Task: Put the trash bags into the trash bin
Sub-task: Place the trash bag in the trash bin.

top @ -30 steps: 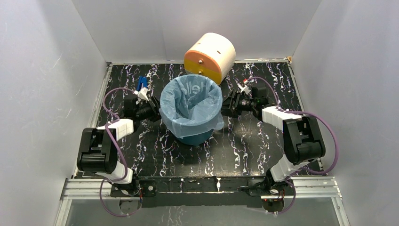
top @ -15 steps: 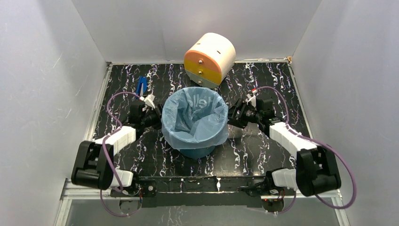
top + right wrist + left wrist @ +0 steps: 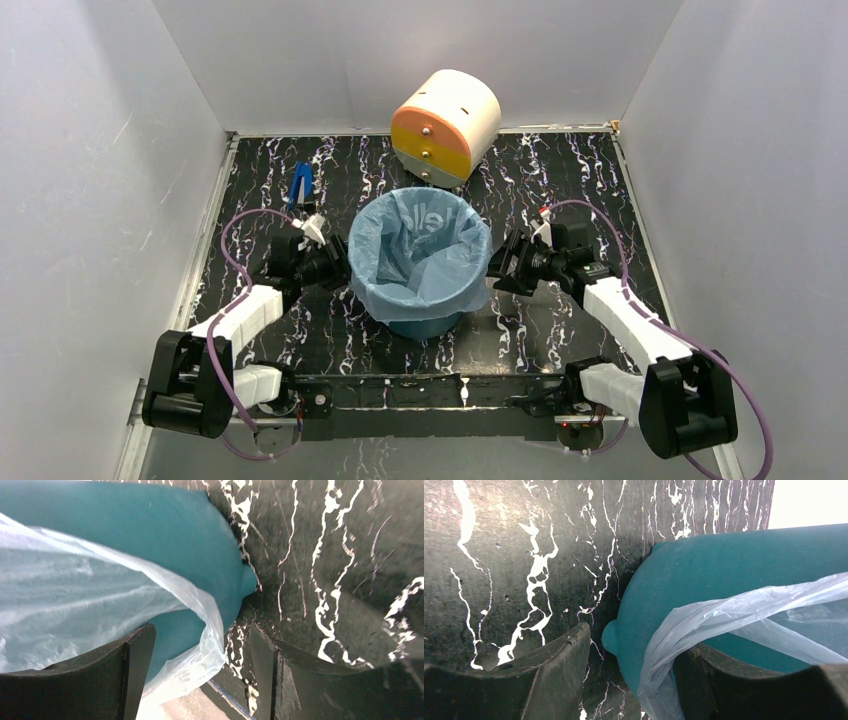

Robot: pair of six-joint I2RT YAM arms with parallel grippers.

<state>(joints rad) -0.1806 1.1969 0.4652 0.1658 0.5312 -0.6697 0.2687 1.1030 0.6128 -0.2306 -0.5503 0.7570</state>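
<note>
The teal trash bin (image 3: 421,324) stands upright mid-table. The light-blue trash bag (image 3: 420,250) lines it, its hem folded over the rim and hanging down the outside. My left gripper (image 3: 338,268) is at the bin's left side and my right gripper (image 3: 497,272) at its right side. In the left wrist view the bag hem (image 3: 734,615) lies between the parted jaws of the left gripper (image 3: 631,680). In the right wrist view the right gripper (image 3: 200,672) is also open, with the bag hem (image 3: 75,595) between its jaws.
A cream-and-orange drum (image 3: 445,122) lies on its side at the back, just behind the bin. A small blue object (image 3: 300,183) lies at the back left. White walls enclose the black marbled table (image 3: 560,170) on three sides.
Both grippers have moved toward the near edge and lower along the bin's sides, arms folding down. The bin with the bag has shifted slightly nearer and right.
</note>
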